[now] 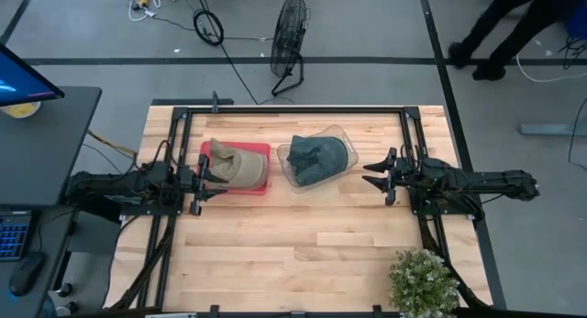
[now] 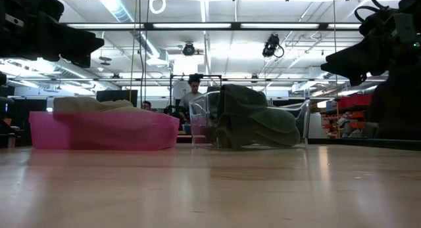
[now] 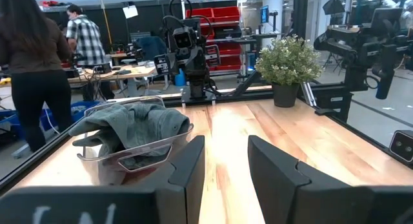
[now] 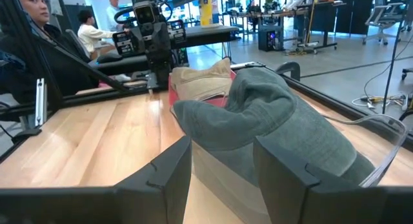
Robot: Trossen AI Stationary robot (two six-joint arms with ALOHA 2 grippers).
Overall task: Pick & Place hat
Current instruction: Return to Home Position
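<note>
A beige hat (image 1: 237,168) lies in a pink tray (image 1: 261,148) left of the table's middle. A grey-green hat (image 1: 314,157) sits in a clear container (image 1: 341,135) just to the tray's right. My left gripper (image 1: 202,184) hovers open at the tray's left edge, raised above the table (image 2: 46,31). In its wrist view (image 3: 226,166) the grey-green hat (image 3: 135,124) lies ahead and to one side. My right gripper (image 1: 369,173) hangs open to the right of the clear container, also raised. Its wrist view (image 4: 222,166) faces the grey-green hat (image 4: 277,121), with the beige hat (image 4: 200,79) behind.
A potted plant (image 1: 424,281) stands at the table's near right corner. Bare wood (image 1: 293,245) spans the near half of the table. A black frame (image 1: 293,108) borders the far edge. A fan (image 1: 289,34) and people are on the floor beyond.
</note>
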